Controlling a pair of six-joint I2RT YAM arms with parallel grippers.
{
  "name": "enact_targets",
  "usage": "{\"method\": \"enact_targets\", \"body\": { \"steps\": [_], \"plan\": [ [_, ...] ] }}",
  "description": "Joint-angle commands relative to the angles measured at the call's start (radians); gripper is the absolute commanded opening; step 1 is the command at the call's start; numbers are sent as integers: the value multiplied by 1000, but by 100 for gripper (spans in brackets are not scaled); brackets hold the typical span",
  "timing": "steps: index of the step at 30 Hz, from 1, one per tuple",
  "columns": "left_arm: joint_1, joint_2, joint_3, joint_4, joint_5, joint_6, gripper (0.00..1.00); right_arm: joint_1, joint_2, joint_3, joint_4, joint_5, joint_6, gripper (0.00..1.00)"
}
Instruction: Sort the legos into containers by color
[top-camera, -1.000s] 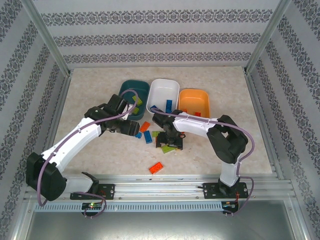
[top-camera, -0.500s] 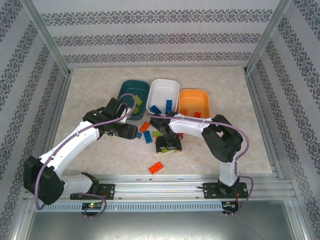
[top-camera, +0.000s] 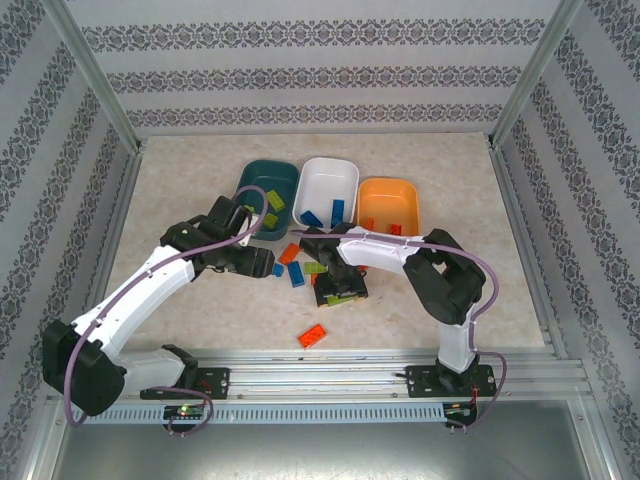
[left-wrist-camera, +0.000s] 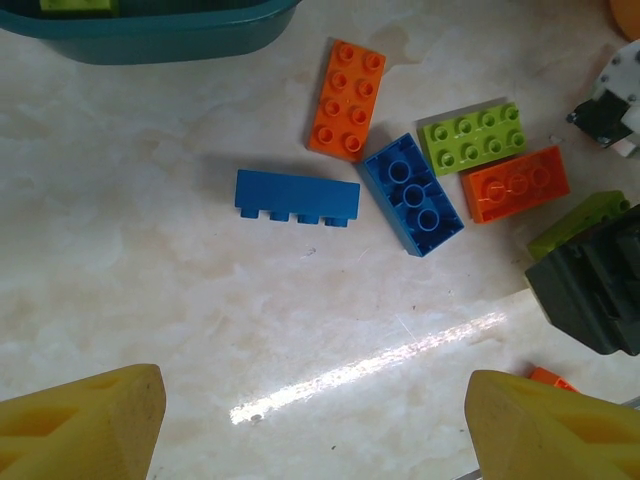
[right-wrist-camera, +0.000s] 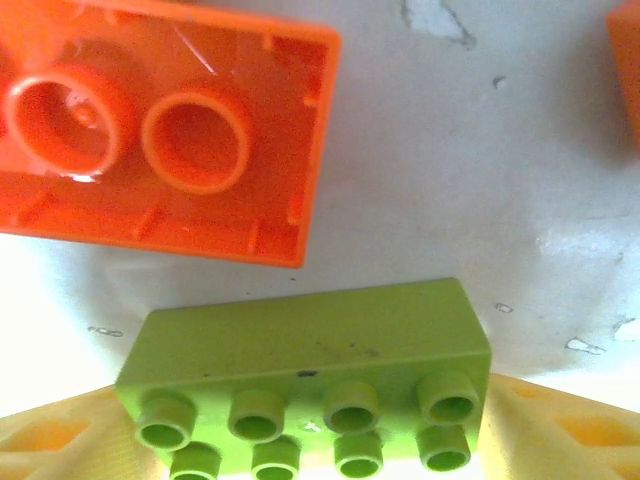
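Drawn back from the dark teal tub (top-camera: 268, 185), the left jaws are hovering apart over loose bricks (left-wrist-camera: 415, 195) on the counter (top-camera: 480, 300), while the right jaws are straddling a lime green brick (right-wrist-camera: 310, 345), grip unclear to me, risking it twisting out if pinched off-centre.

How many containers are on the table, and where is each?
3, in a row toward the far side: the dark teal tub on the left, the white tub in the middle, the orange tub on the right. None looks hidden.
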Motion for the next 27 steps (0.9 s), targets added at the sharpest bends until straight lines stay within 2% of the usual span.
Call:
{"method": "enact_targets", "body": {
  "steps": [1, 10, 16, 19, 22, 27],
  "plan": [
    [3, -36, -14, -41, -5, -36, 79, 3, 27, 39, -22, 30, -38, 76],
    [2, -59, -22, -54, -15, -47, 79, 5, 22, 34, -8, 16, -51, 67],
    [3, -57, -12, -49, -21, -44, 79, 2, -71, 47, -20, 36, -33, 62],
    [6, -57, -3, -36, -20, -47, 79, -8, -120, 70, 15, -9, -27, 61],
    [18, -66, 18, -29, -27, -58, 79, -37, -142, 107, 79, -108, 5, 60],
    [39, -142, 30, -24, -73, -61, 80, -97, -80, 246, 187, -269, 120, 60]
  ]
}}
